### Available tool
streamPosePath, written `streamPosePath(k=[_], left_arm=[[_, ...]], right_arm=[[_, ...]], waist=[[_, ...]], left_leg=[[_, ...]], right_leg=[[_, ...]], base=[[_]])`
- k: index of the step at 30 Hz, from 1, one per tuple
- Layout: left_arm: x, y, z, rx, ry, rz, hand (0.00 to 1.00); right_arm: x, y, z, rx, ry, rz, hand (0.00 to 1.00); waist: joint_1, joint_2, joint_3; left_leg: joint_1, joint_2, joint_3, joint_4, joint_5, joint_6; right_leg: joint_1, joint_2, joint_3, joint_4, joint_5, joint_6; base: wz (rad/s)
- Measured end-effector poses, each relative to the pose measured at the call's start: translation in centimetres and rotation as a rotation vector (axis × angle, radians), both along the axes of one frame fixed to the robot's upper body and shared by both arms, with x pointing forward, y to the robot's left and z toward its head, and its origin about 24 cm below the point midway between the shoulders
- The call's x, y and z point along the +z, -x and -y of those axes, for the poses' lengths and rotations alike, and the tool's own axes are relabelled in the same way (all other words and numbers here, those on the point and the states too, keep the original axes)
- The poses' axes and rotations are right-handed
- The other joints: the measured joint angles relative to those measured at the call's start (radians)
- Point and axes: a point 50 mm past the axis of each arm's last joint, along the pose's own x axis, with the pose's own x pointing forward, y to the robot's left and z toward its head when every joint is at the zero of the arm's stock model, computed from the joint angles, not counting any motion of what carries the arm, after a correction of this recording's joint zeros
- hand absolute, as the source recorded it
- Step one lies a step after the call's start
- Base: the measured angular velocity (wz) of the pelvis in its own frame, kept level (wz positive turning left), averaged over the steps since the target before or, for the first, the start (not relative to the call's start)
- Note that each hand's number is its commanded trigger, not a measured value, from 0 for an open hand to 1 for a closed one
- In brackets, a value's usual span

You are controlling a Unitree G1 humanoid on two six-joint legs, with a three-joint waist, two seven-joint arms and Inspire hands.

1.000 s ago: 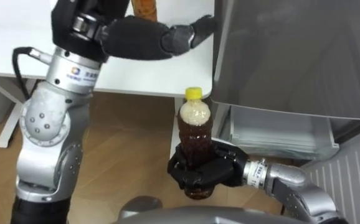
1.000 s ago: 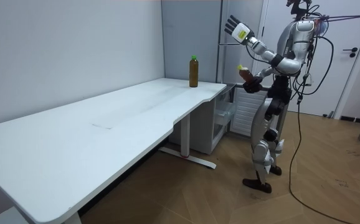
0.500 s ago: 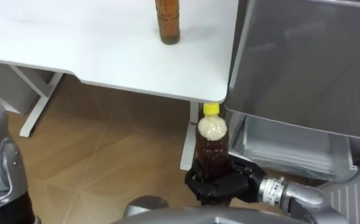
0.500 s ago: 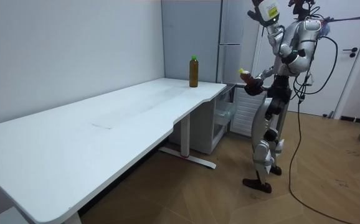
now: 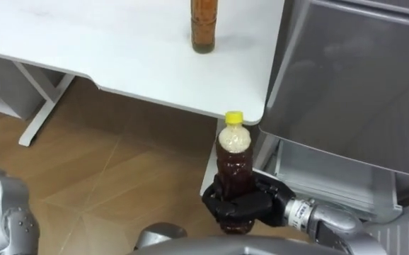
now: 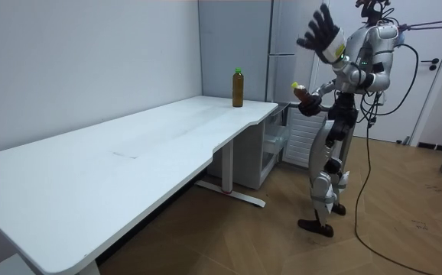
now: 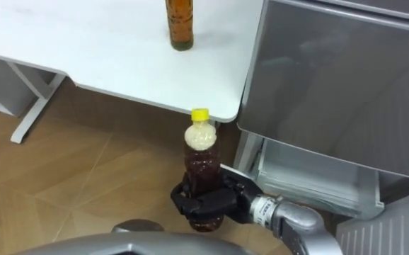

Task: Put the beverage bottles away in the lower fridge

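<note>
Robot: it stands upright on the wooden floor (image 5: 119,170), directly in front of the fridge (image 5: 353,71)
Right hand (image 5: 241,207): low before the body and to the left of the fridge's lower compartment; its fingers are curled tight around the bottom part of the held bottle
Held bottle (image 5: 234,157): a brown drink with a yellow cap, tilted in the air, near the fridge's lower compartment but not touching it
Left hand (image 6: 318,32): in the room view it is up high, before the upper part of the fridge, with the fingers straight and spread; it holds nothing
Second bottle (image 5: 203,25): also a brown drink, with a green cap in the room view; it stands upright on the table, left of the fridge and not far from it
Table (image 5: 119,49): white, with its rounded corner just beside the fridge's left side
Lower compartment (image 5: 328,177): open, and a pale shelf or drawer shows under the fridge's grey upper door
</note>
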Motion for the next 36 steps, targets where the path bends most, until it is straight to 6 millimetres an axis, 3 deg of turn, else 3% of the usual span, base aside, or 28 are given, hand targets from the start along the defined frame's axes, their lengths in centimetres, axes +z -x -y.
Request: streamPosePath(k=[1,4,7,11,13,18,20,23,27,31,36], left_arm=[[-2.5,1.3,0.8,0.016,0.131,-0.078,0.0],[-6.2,4.2,2.6,0.045,0.335,-0.2,0.0],[-10.1,9.2,4.3,0.099,0.529,-0.377,0.0],[-12.0,13.8,5.7,0.138,0.649,-0.521,0.0],[-12.7,16.6,6.5,0.159,0.713,-0.595,0.0],[-13.0,19.8,7.7,0.057,0.76,-0.776,0.0],[-13.1,20.1,8.1,-0.042,0.752,-0.854,0.0],[-13.4,19.0,8.3,-0.252,0.686,-0.968,0.0],[-13.7,15.8,8.5,-0.515,0.543,-1.057,0.0],[-13.8,13.7,8.6,-0.608,0.484,-1.063,0.0],[-13.7,13.5,8.8,-0.639,0.467,-1.042,0.0]], right_arm=[[-0.1,0.1,-0.2,-0.006,0.002,-0.015,1.0],[-0.3,0.1,-0.6,-0.016,-0.006,-0.048,1.0],[-0.5,-0.6,-0.8,-0.015,0.015,-0.068,1.0],[-0.6,-1.0,-0.9,-0.006,0.029,-0.096,1.0],[-0.7,-0.9,-0.6,-0.007,0.039,-0.125,1.0],[-0.8,-1.0,-0.6,-0.01,0.036,-0.15,1.0],[-0.9,-0.9,-0.6,-0.023,0.021,-0.164,1.0],[-1.3,-0.8,-0.6,-0.063,0.006,-0.192,1.0],[-1.4,-1.0,-0.3,-0.117,0.018,-0.198,1.0],[-1.1,-1.5,0.3,-0.238,-0.043,-0.216,1.0],[-1.5,-1.7,1.2,-0.407,-0.058,-0.274,1.0]], waist=[[0.003,0.0,0.0],[0.003,-0.005,0.0031],[0.001,-0.004,0.0038],[0.0,-0.003,0.0068],[0.0,-0.007,0.0046],[-0.027,-0.012,0.0051],[-0.046,-0.011,0.0048],[-0.083,-0.012,0.0042],[-0.138,-0.004,0.0033],[-0.172,0.003,-0.0008],[-0.223,0.005,0.0039]], left_leg=[[-0.001,0.0,0.001,-0.01,0.0,0.0],[-0.002,0.002,0.009,-0.014,-0.001,-0.001],[-0.003,0.005,0.017,-0.015,-0.003,-0.001],[-0.011,0.008,0.027,-0.015,-0.004,-0.001],[-0.021,0.009,0.028,-0.015,-0.003,-0.001],[-0.026,0.008,0.036,-0.008,-0.005,0.001],[-0.031,0.006,0.035,-0.009,-0.005,0.001],[-0.037,0.006,0.032,-0.007,-0.005,0.001],[-0.041,0.005,0.032,-0.007,-0.005,0.001],[-0.037,0.008,0.057,-0.015,-0.005,0.002],[-0.035,0.008,0.061,-0.022,-0.005,0.002]], right_leg=[[-0.003,0.0,0.001,0.0,0.0,0.0],[-0.014,0.0,0.012,0.003,0.0,0.0],[-0.02,0.001,0.023,0.007,0.0,0.0],[-0.034,0.0,0.03,0.018,0.0,0.0],[-0.045,0.001,0.035,0.018,0.0,0.0],[-0.048,0.0,0.039,0.01,0.0,0.0],[-0.045,0.0,0.04,0.003,0.0,0.0],[-0.047,0.002,0.04,0.001,0.0,0.0],[-0.051,0.002,0.041,0.002,0.0,0.0],[-0.061,0.001,0.067,0.012,0.001,0.0],[-0.065,0.0,0.071,0.017,0.001,0.002]], base=[[-0.04],[-0.1],[-0.08],[-0.08],[-0.02],[-0.02],[0.03],[0.03],[0.0],[-0.19],[-0.01]])
